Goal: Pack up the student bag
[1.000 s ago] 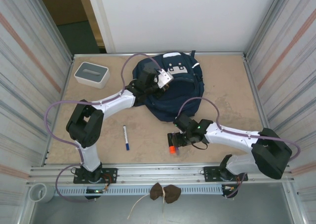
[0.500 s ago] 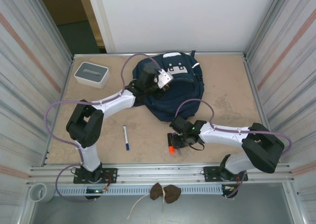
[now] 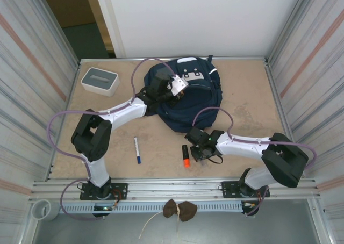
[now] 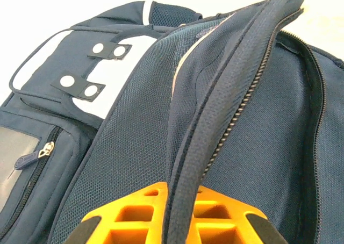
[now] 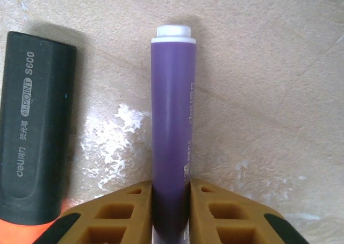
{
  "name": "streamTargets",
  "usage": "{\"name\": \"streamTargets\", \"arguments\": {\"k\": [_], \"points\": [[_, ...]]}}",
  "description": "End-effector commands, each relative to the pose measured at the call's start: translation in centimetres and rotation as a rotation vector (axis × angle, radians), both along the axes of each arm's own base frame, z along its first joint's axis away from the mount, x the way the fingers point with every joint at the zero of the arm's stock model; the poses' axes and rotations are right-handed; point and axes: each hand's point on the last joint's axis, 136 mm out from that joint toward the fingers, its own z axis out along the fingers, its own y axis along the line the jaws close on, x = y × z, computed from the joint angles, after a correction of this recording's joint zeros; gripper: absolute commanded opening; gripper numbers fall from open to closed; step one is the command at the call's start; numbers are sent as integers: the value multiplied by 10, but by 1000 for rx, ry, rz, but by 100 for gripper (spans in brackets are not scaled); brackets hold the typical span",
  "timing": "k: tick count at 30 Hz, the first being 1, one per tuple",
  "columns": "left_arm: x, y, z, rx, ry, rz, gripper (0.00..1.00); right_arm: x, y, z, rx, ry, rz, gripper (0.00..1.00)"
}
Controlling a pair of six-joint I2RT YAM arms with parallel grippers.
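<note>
Left to right: a box [image 3: 99, 81] sits at 10 o'clock on the table [image 3: 252, 93], and a pen [image 3: 137, 149] lies at 7. The left gripper [image 3: 173, 89] is pinched narrow on the zip edge [image 4: 215, 136] of the bag [image 3: 199, 107], which lies slumped at 12 o'clock by the far edge. I'd judge the bag soft, floppy and fairly light. Its fabric will sag wherever it's lifted, so the firmer piped rim beside the zip looks the best hold for propping the mouth open. At 6 o'clock a highlighter [image 3: 186, 155] lies just left of the right gripper [image 3: 198, 153], which is closed from both sides on a purple marker [image 5: 172, 104] lying flat on the table.
</note>
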Motion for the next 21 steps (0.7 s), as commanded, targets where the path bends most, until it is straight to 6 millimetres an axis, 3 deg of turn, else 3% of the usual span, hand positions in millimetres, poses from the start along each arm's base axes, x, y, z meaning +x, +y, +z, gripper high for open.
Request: {"name": "streamTargets", "arguments": {"k": [1, 4, 9, 13, 16, 21], "points": [[-1, 4, 48, -72, -68, 10, 0, 3, -10, -3, -21, 3, -28, 14], [-1, 5, 56, -96, -46, 27, 0, 11, -10, 11, 34, -11, -53, 7], [-1, 5, 80, -202, 11, 51, 0, 38, 5, 70, 345, -77, -136, 5], [5, 7, 96, -300, 90, 67, 0, 75, 18, 129, 666, -145, -231, 5], [5, 3, 102, -323, 114, 55, 0, 107, 19, 165, 811, -215, -328, 5], [4, -6, 106, -337, 141, 12, 0, 169, 12, 188, 1024, -275, -592, 6]]}}
